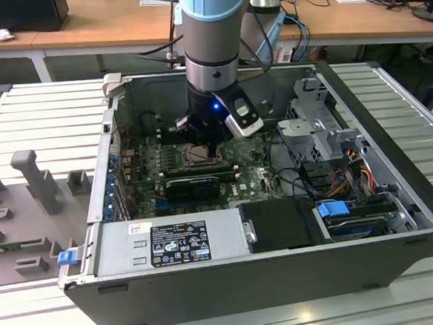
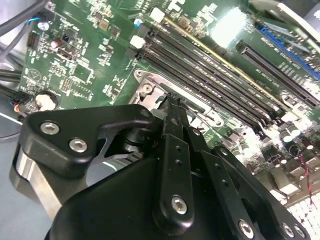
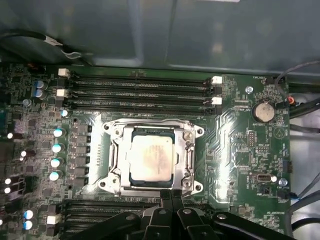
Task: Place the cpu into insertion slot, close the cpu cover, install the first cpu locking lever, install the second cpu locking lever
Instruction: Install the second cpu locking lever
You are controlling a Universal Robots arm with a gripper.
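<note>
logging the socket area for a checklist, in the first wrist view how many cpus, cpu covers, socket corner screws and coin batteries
cpu: 1
cpu cover: 1
socket corner screws: 4
coin battery: 1
total: 7

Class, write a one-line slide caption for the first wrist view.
Closed gripper poised at the socket's edge, cpu seated in the insertion slot with the cpu cover down.

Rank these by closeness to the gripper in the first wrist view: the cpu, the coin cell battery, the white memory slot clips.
1. The cpu, seated in the socket just beyond the gripper.
2. The coin cell battery, off to one side.
3. The white memory slot clips, past the socket; nearly level with the battery.
</note>
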